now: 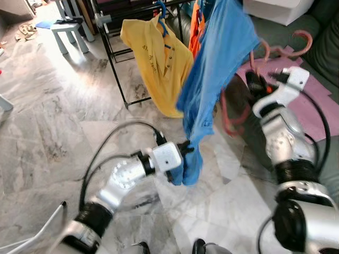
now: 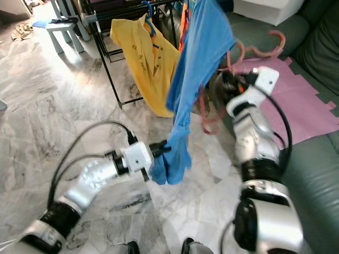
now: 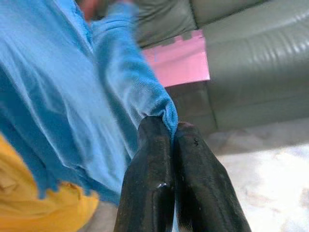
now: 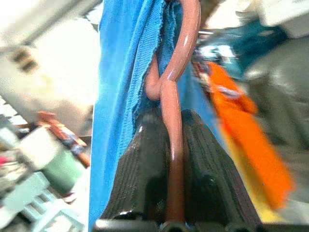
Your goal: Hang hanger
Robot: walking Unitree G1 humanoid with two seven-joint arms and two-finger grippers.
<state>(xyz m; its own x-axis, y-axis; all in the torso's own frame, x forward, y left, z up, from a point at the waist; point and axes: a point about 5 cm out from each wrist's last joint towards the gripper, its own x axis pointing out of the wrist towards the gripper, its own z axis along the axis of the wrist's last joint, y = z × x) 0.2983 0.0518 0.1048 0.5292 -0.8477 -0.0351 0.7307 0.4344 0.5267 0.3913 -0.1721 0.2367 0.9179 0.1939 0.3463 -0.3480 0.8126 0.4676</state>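
The right hand (image 4: 173, 145) is closed on the pink hanger (image 4: 174, 96), its two fingers clamping the thin rod, to the right of the scene in front of the sofa (image 1: 323, 47). A blue garment (image 1: 212, 69) drapes from this hanger and hangs down the middle of the scene. The left hand (image 3: 172, 140) pinches the garment's lower hem, fingers pressed together on the cloth, low and near the robot above the marble floor (image 1: 53, 132).

The hanger appears to be a light, stiff plastic rod with a smooth, likely slippery surface; the straight stem below the hook seems the firmest place to hold. The garment is soft and limp, so it will probably swing and may slide off if the hanger tilts.

A black clothes rack (image 1: 114, 53) stands far and left of centre, carrying a yellow shirt (image 1: 159, 58) on a blue hanger (image 1: 161, 16) and an orange garment (image 1: 197, 32) just beside the blue one. These hanging clothes crowd the rail and probably leave little free room. A pink mat (image 1: 318, 100) lies on the sofa. A small stool (image 1: 69, 32) stands far left.
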